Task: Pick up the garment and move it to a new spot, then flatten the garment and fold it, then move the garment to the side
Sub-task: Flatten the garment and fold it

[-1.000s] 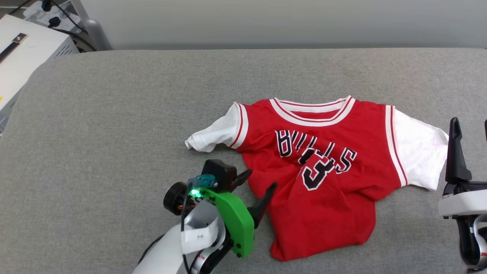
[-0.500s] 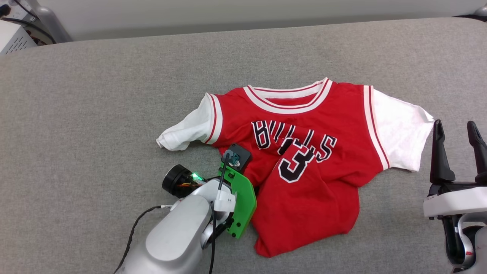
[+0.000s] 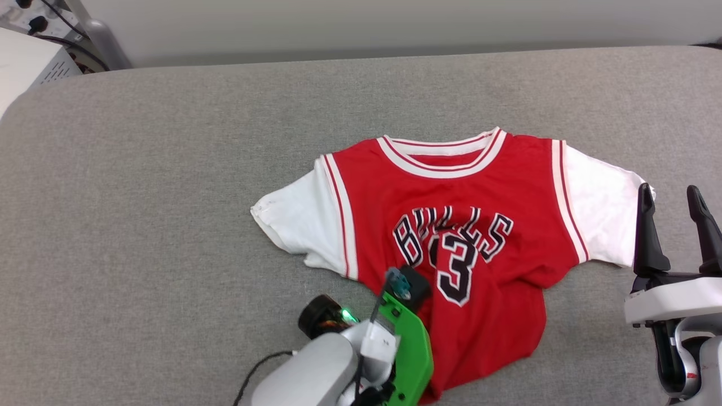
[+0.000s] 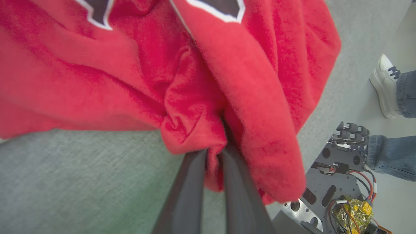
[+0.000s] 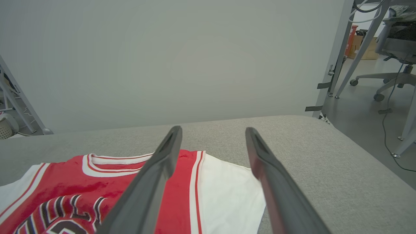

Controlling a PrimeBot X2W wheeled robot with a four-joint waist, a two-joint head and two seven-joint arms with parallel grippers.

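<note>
The garment [image 3: 451, 225], a red jersey with white sleeves and black-white print, lies face up on the grey table, its lower part bunched. In the left wrist view my left gripper [image 4: 214, 152] is shut on a fold of the garment's [image 4: 182, 97] red lower-left edge, the cloth gathered between the two dark fingers. In the head view that arm's green wrist mount [image 3: 412, 349] covers its fingers at the jersey's lower left. My right gripper [image 3: 671, 208] stands open beside the right white sleeve, nothing between its fingers [image 5: 162, 162]. The sleeve [image 5: 227, 188] lies below them.
The grey padded table [image 3: 169, 225] stretches wide to the left and far side. A white box [image 3: 28, 62] with cables sits past the far left corner. A person's shoe [image 4: 385, 87] and jeans stand on the floor by the robot base [image 4: 334, 182]. An office chair [image 5: 390, 55] stands off right.
My left gripper has shut on the garment's lower-left edge and drawn it toward the near side; the left sleeve has spread flatter. The head camera has shifted. The right gripper stays open.
</note>
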